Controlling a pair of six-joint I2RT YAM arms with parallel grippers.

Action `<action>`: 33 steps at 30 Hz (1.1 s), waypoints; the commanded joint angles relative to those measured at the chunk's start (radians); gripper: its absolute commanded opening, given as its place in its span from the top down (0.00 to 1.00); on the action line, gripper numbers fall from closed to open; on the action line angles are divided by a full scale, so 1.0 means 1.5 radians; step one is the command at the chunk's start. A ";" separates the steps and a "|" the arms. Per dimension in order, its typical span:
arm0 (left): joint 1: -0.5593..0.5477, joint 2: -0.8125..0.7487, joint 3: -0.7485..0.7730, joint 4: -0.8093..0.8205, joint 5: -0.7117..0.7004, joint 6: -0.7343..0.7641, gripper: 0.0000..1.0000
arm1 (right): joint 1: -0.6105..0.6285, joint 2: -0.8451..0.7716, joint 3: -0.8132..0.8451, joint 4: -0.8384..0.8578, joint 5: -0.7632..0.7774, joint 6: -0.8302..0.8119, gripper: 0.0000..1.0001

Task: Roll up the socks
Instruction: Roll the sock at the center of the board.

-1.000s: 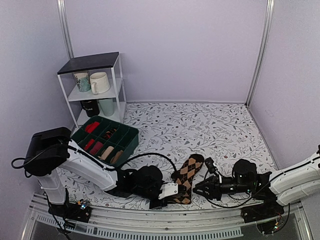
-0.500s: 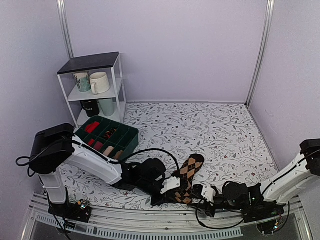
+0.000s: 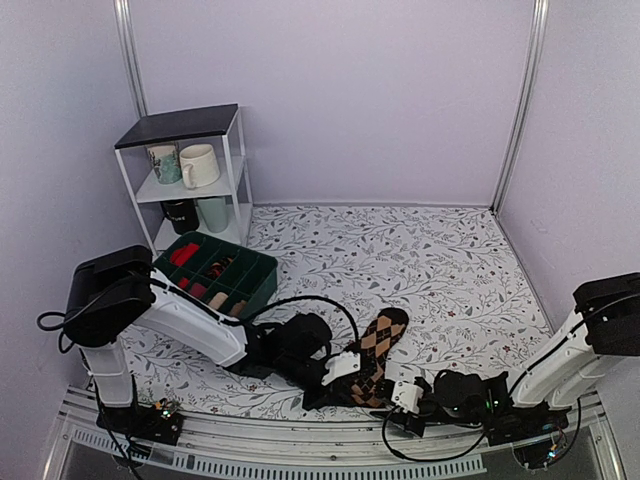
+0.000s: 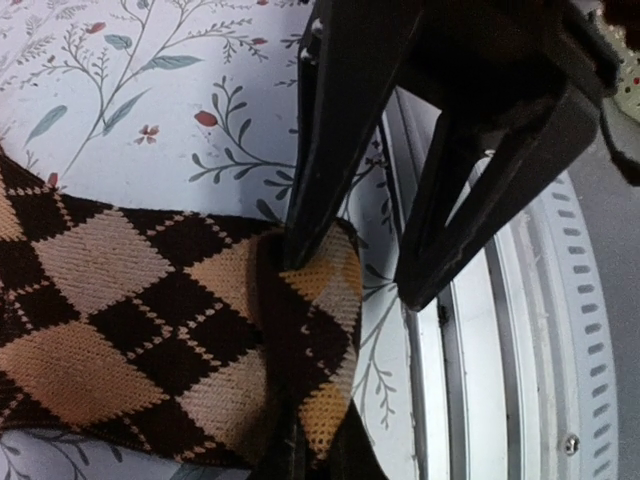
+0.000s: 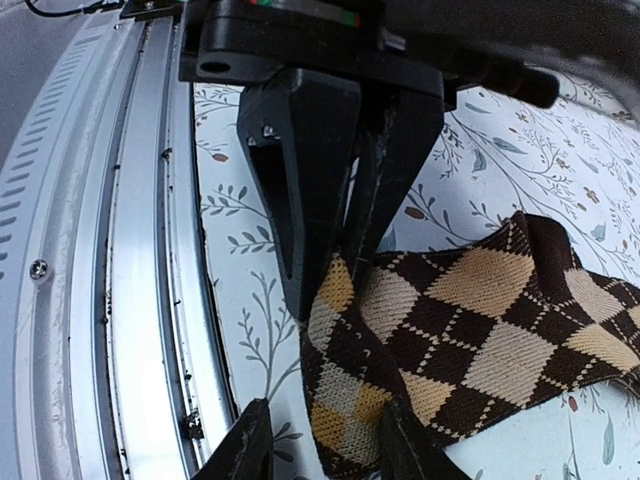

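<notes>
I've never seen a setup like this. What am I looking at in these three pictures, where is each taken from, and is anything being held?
The left arm and right arm are robots bolted at the near edge of a table. Each ends in a two-finger gripper. The wide picture comes from a camera above and behind them. The two close-ups come from cameras on their wrists. On the table are an argyle sock, a green bin and a shelf with mugs. The left gripper is open, with the sock's end between its fingers. Whether the right gripper grips the sock, I cannot tell.
</notes>
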 commanded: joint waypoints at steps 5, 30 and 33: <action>0.003 0.062 -0.025 -0.113 -0.014 -0.003 1.00 | 0.004 0.053 0.020 0.020 -0.005 0.010 0.71; -0.021 -0.112 -0.144 0.326 -0.204 0.216 0.62 | -0.120 -0.054 -0.023 -0.128 -0.200 0.362 1.00; -0.040 -0.089 -0.128 0.316 -0.187 0.245 0.62 | -0.157 -0.045 -0.013 -0.147 -0.255 0.417 1.00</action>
